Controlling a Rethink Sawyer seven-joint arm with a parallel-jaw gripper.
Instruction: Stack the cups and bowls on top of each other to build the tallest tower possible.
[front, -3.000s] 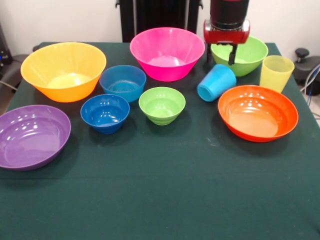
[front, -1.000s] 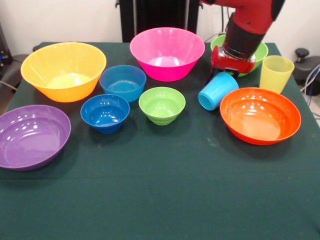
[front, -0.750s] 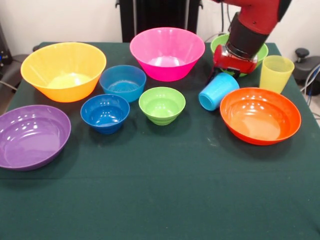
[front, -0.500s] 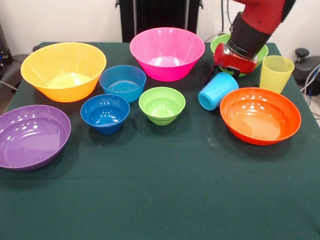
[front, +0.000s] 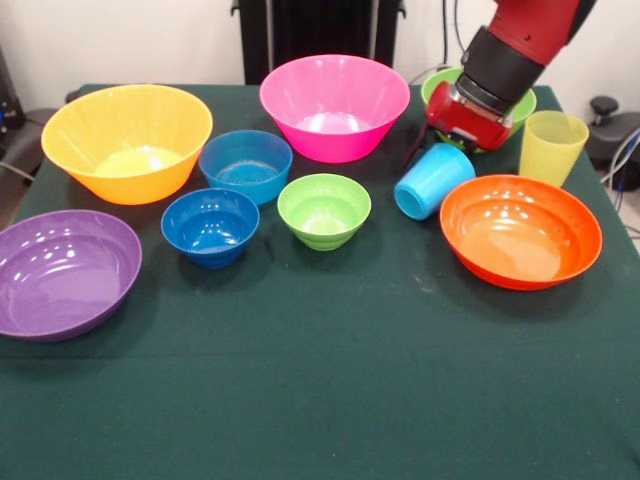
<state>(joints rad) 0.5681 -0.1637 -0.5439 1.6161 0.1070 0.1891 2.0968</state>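
Leaning in at a slant with the gripper (front: 452, 135), pressing right down behind the light blue cup (front: 432, 182), hiding the jaws behind that cup and the red head, so not being able to tell whether standing apart or together. Finding the cup tipped over on its side, base pointing toward the camera, lying between the small green bowl (front: 323, 208) and the orange bowl (front: 520, 232), just beside the orange rim. Worrying here about rolling: nudging a round tapered cup on its side, likely sending it skidding toward the small green bowl or knocking against the orange bowl. Worrying too about crowding, working close to the upright yellow cup (front: 552, 146) and the larger green bowl (front: 436, 86), risking toppling the one or shoving the other with the bulky wrist. Seeing nothing stacked yet, no tower begun, with the pink bowl (front: 335, 105), yellow-orange bowl (front: 125, 140), light blue bowl (front: 245, 165), dark blue bowl (front: 210, 225) and purple bowl (front: 62, 270) sitting apart, mouths up. Playing all this on a dark green cloth-covered table (front: 320, 400), probably grippy enough for slowing a slide. Backing onto a plain white wall (front: 120, 40), with dark gear and cables crowding the edges.
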